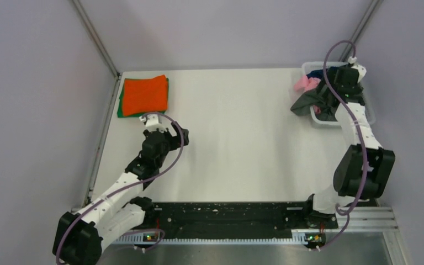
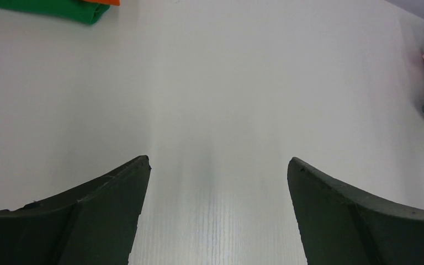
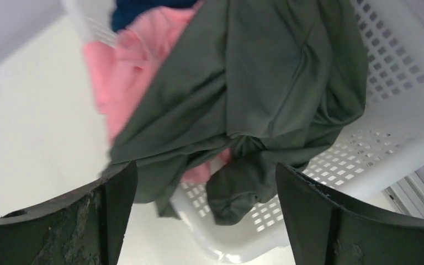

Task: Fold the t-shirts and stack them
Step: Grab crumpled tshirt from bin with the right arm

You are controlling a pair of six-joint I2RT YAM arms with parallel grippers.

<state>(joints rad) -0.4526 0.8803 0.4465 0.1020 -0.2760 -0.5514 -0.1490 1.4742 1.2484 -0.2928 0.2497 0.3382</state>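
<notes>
The right claw [image 3: 205, 164] hangs over the white lattice basket [image 3: 397, 99] at the desk's [image 1: 243, 138] 2 o'clock corner, its jaws wide apart and clamped on nothing. From its wrist camera, the dark grey t-shirt [image 3: 265, 77] lies at 12 o'clock of the claw. The shirt is crumpled and spills over the basket's near rim, and one bunched lobe hangs down between the two fingers. Whether either finger touches the cloth cannot be told. A pink t-shirt [image 3: 127, 66] lies under and beside the grey one at 10 o'clock, and a strip of navy t-shirt [image 3: 143, 8] shows at 11 o'clock by the basket's far wall.

From above, the grey cloth drapes out of the basket toward 9 o'clock, onto the desk.

The left claw [image 2: 218, 160] hovers over bare desk, jaws also spread and holding nothing. A folded orange t-shirt [image 1: 144, 94] sits on a folded green t-shirt [image 1: 120, 109] in the 10 o'clock corner of the desk. This stack lies at roughly 11 o'clock of the left claw and apart from it.
</notes>
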